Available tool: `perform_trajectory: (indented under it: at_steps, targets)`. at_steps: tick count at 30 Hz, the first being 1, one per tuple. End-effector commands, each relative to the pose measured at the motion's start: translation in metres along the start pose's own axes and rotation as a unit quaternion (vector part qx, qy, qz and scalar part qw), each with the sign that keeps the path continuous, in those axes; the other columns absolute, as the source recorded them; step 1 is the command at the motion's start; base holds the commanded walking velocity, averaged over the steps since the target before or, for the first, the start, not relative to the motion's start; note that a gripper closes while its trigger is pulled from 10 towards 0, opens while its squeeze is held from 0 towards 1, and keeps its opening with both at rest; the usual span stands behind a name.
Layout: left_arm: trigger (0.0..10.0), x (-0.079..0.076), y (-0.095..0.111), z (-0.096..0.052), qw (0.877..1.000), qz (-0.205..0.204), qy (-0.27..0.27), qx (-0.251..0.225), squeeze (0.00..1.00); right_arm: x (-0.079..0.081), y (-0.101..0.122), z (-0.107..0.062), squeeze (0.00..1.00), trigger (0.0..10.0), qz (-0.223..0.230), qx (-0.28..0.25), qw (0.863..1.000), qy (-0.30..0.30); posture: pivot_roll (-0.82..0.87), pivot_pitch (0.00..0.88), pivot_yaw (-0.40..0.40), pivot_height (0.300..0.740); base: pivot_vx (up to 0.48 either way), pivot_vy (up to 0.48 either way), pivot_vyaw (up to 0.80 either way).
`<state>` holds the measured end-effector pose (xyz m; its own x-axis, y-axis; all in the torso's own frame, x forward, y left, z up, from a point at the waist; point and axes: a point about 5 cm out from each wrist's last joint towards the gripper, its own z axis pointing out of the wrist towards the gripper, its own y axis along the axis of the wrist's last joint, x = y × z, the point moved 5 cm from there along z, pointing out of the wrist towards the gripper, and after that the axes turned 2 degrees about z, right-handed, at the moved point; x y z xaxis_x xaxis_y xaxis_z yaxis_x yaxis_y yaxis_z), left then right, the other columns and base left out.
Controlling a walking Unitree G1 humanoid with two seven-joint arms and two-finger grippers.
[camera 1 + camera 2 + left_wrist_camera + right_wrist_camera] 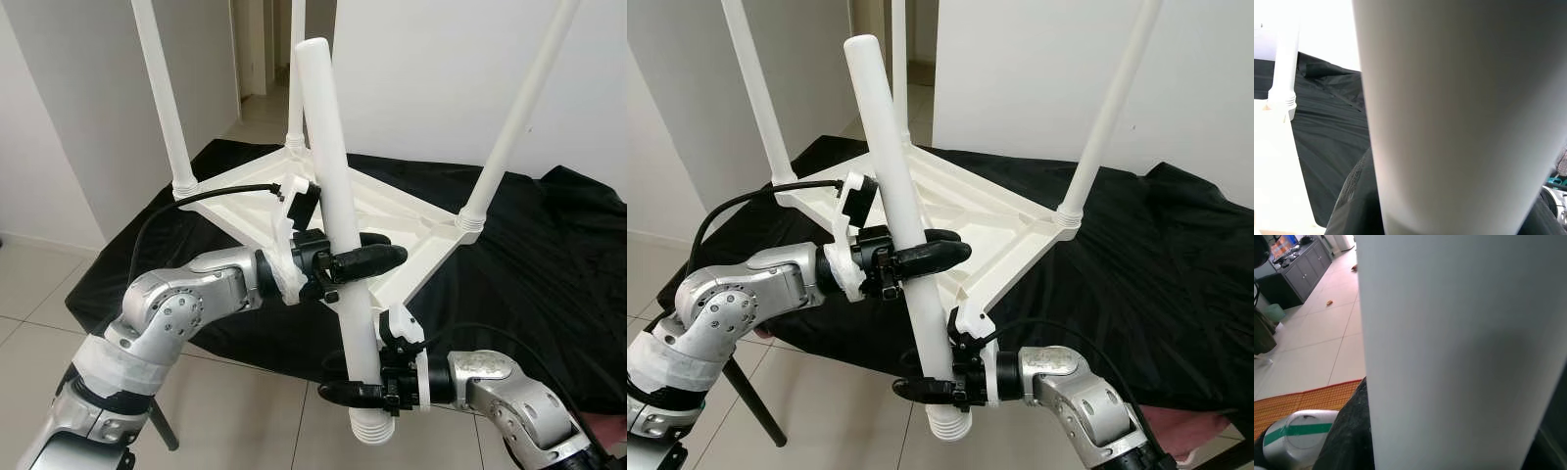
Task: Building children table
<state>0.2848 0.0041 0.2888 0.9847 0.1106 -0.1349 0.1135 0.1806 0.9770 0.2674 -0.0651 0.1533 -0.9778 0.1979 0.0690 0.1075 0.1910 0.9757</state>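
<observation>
A white plastic tabletop [323, 211] lies upside down on a black cloth, three white legs [162, 93] standing up from its corner sockets. The near corner socket [400, 323] has no leg. A fourth white leg [338, 211], a smooth tube with a ribbed threaded lower end, is held nearly upright, leaning slightly, in front of the tabletop.

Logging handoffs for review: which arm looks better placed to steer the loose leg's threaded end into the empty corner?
Probably right. The right pincer grips the loose table leg just above its threaded end, close to the tabletop's empty corner; the left pincer holds mid-shaft.
</observation>
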Motion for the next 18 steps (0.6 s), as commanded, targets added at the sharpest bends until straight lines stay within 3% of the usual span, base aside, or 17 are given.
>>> perform_trajectory:
  at_steps: [1,6,7,8,9,13,14,15,18]
  targets:
    - [0.0,-0.028,0.015,-0.010,0.988,0.018,-0.153,-0.023,0.00,-0.006,-0.002,-0.002,0.00,10.0,0.006,-0.006,1.000,-0.022,0.00,0.057,-0.003,0.740,0.000,0.000,0.00]
    - [0.0,-0.024,0.020,-0.008,0.990,0.028,-0.135,-0.033,0.00,-0.013,0.004,-0.002,0.00,10.0,0.026,-0.029,0.998,-0.048,0.00,0.056,-0.002,0.740,0.000,0.000,0.00]
    - [2.2,-0.021,0.022,-0.006,0.992,0.043,-0.116,-0.031,0.00,-0.017,0.008,-0.002,1.00,10.0,0.029,-0.042,0.997,-0.058,0.00,0.056,-0.001,0.740,0.000,0.000,0.00]
    - [2.2,-0.018,0.023,-0.005,0.993,0.053,-0.103,-0.030,0.00,-0.019,0.011,-0.003,1.00,10.0,0.031,-0.050,0.996,-0.065,0.00,0.056,-0.001,0.740,0.000,0.000,0.00]
    - [10.0,-0.016,0.024,-0.002,0.994,0.057,-0.090,-0.026,0.00,-0.019,0.013,-0.003,1.00,10.0,0.037,-0.058,0.995,-0.067,0.00,0.057,0.001,0.740,0.000,0.000,0.00]
    - [10.0,-0.002,0.034,0.006,0.995,0.094,-0.023,-0.012,0.00,-0.025,0.029,-0.007,1.00,10.0,0.015,-0.087,0.992,-0.089,0.01,0.060,0.001,0.740,0.000,0.000,0.00]
    - [10.0,0.006,0.038,0.009,0.994,0.111,0.009,-0.008,0.00,-0.028,0.035,-0.009,0.81,10.0,0.013,-0.097,0.990,-0.097,0.01,0.060,0.001,0.740,0.000,0.000,0.00]
    - [10.0,0.014,0.043,0.011,0.991,0.126,0.041,-0.002,0.00,-0.032,0.042,-0.010,0.00,10.0,0.002,-0.105,0.989,-0.108,0.01,0.062,0.002,0.740,0.000,0.000,0.00]
    - [10.0,0.025,0.050,0.013,0.986,0.142,0.082,0.004,0.00,-0.036,0.052,-0.012,0.00,10.0,-0.014,-0.115,0.986,-0.124,0.01,0.062,0.004,0.740,0.000,0.000,0.00]
